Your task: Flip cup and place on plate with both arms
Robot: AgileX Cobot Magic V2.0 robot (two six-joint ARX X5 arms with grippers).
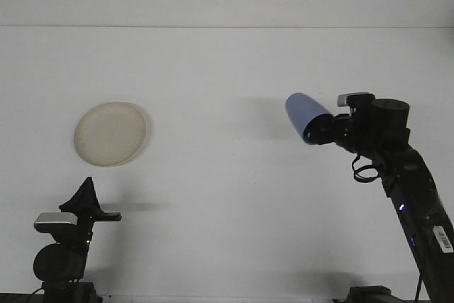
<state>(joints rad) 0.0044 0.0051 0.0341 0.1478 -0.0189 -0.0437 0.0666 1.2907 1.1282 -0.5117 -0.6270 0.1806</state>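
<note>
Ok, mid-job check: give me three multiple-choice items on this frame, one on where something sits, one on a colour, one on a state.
1. Where does the round cream-coloured plate lie?
A. on the table's left side
B. under the right gripper
C. at the far right edge

2. What colour is the plastic cup on the right arm?
A. red
B. blue
C. green

3. How is the cup held?
A. standing upright on the table
B. resting on the plate
C. lifted and tilted sideways in the right gripper

Answers: 1 A, the plate lies left, beyond the left gripper. 2 B, the cup is pale blue. 3 C, it points left above the white table, touching neither table nor plate.
</note>
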